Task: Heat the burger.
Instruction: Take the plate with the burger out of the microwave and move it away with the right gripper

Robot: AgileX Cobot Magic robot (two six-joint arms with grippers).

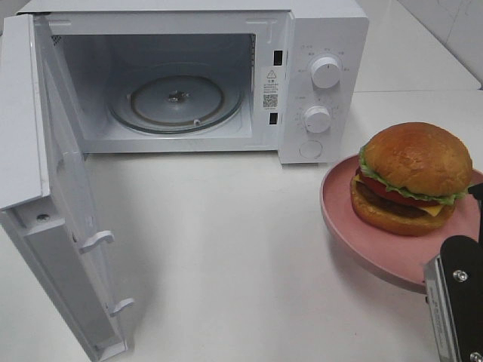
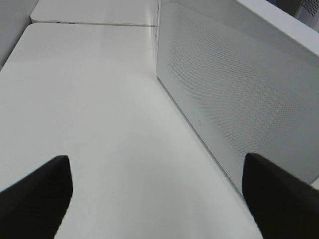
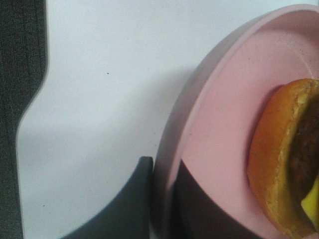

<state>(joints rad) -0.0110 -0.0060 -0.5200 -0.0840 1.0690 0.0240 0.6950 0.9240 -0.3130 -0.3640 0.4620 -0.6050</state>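
Note:
The burger (image 1: 411, 177), with a golden bun, lettuce, a red layer and a dark patty, sits on a round pink plate (image 1: 343, 219) at the right, in front of the microwave's control panel. My right gripper (image 3: 162, 199) is shut on the plate's near rim (image 3: 174, 149), one finger under the edge and one on the plate's inner face; the burger (image 3: 279, 164) lies just beyond it. The plate seems raised slightly off the table. My left gripper (image 2: 157, 199) stands open with nothing between its fingers, low over the table beside the outer face of the microwave door (image 2: 239, 94).
The white microwave (image 1: 324, 45) stands at the back with its door (image 1: 56, 204) swung wide open to the left. Its glass turntable (image 1: 177, 102) is bare. Two knobs (image 1: 326, 72) are on the right panel. White tabletop (image 1: 226, 249) stretches between door and plate.

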